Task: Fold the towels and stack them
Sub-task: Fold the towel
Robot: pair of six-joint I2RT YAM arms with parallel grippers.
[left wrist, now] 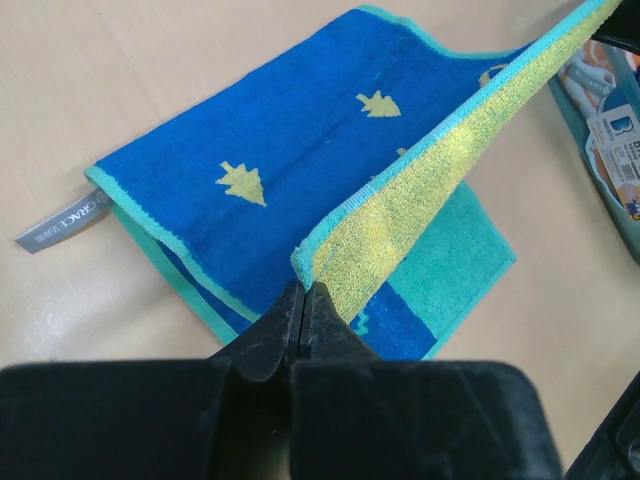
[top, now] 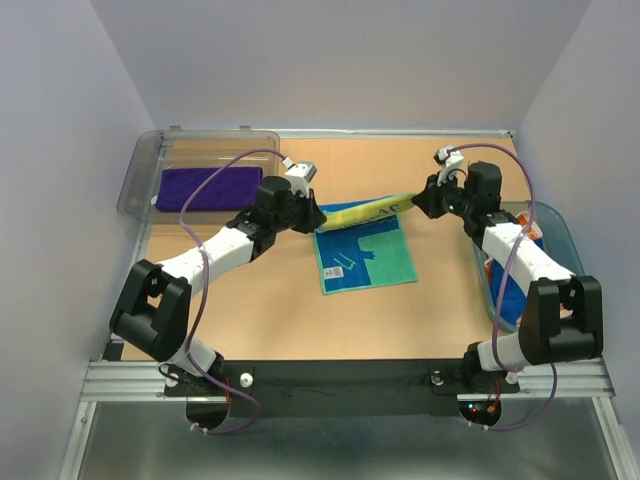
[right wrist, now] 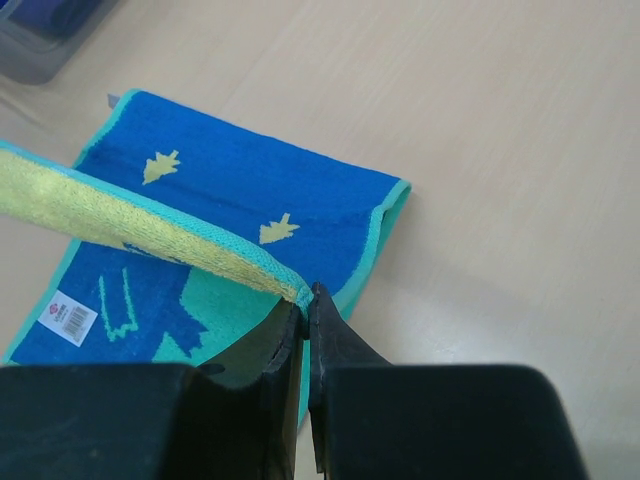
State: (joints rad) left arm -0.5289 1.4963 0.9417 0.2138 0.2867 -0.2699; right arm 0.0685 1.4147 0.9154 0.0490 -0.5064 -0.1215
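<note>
folding step: left tool (left wrist: pixel 303 292) and right tool (right wrist: pixel 306 296) each clench a far corner of the blue-and-teal towel (top: pixel 366 262), mid-surface (top: pixel 250 300); next, i reckon, carry that edge near, evenly.

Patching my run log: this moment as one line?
left pincer: shut on blue-green towel corner | right pincer: shut on other corner | edge lifted taut | purple towel: in bin

Blue-teal towel (top: pixel 365 258) mid-table, yellow-backed far edge aloft — purple towel (top: pixel 208 187) folded, far left
</note>
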